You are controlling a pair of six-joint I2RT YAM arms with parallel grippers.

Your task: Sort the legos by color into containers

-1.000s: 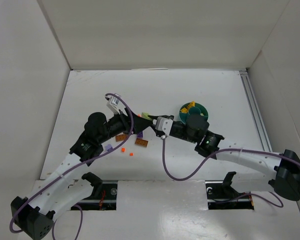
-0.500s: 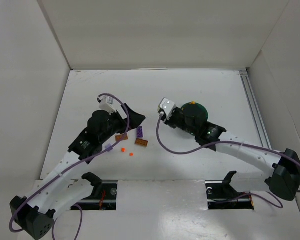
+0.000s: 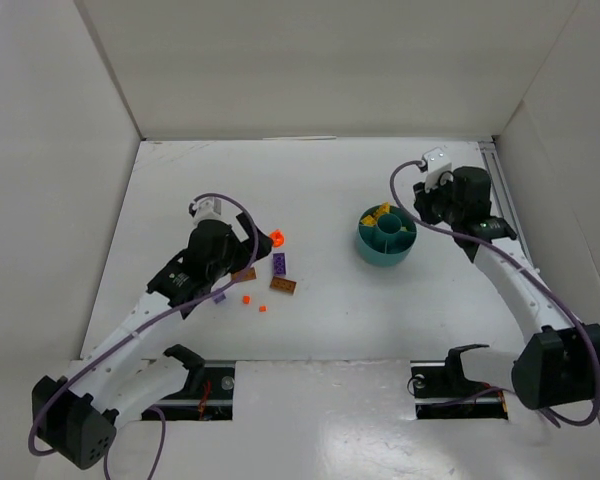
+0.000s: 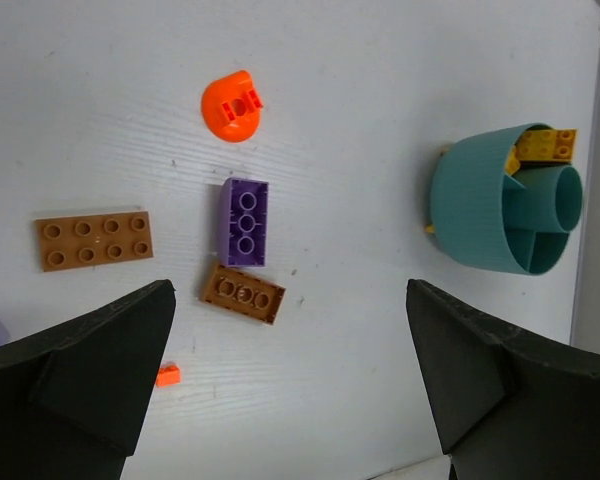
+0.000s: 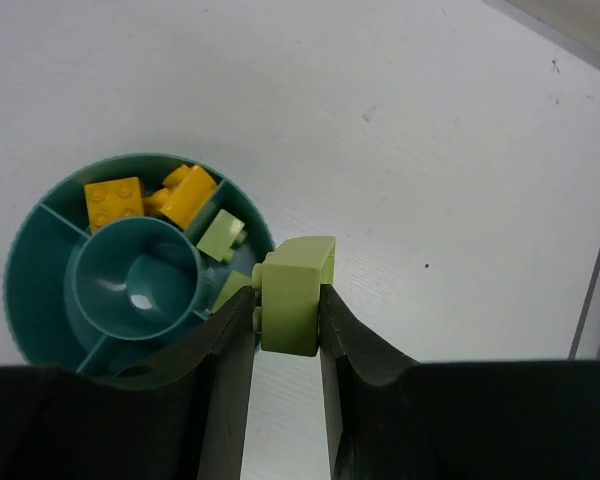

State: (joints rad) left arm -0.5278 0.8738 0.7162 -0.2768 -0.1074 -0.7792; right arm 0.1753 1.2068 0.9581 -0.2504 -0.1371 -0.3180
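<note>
My right gripper [image 5: 290, 310] is shut on a lime green lego [image 5: 296, 290], held just beyond the right rim of the teal tub [image 5: 25, 215]. One compartment holds yellow legos [image 5: 115, 201], the one beside it lime green legos [image 5: 221, 235]. In the top view the right gripper [image 3: 427, 205] hangs right of and behind the tub [image 3: 372, 247]. My left gripper [image 4: 290, 390] is open and empty above the table. Before it lie a brownish-orange lego [image 4: 242, 295], a longer one [image 4: 93, 240], a tiny red-orange lego [image 4: 167, 375] and a rounded red-orange piece [image 4: 235, 105].
A purple brick [image 4: 245, 222] lies just behind the right-hand brownish-orange lego. In the top view the loose pieces lie near the left gripper [image 3: 235, 255], with two tiny red-orange bits [image 3: 246, 299] toward the front. White walls enclose the table; a rail [image 3: 508, 220] runs along its right edge.
My right arm has swung from the table's middle, over the tub, to its far right side. My left gripper has drawn back left, uncovering the rounded red-orange piece.
</note>
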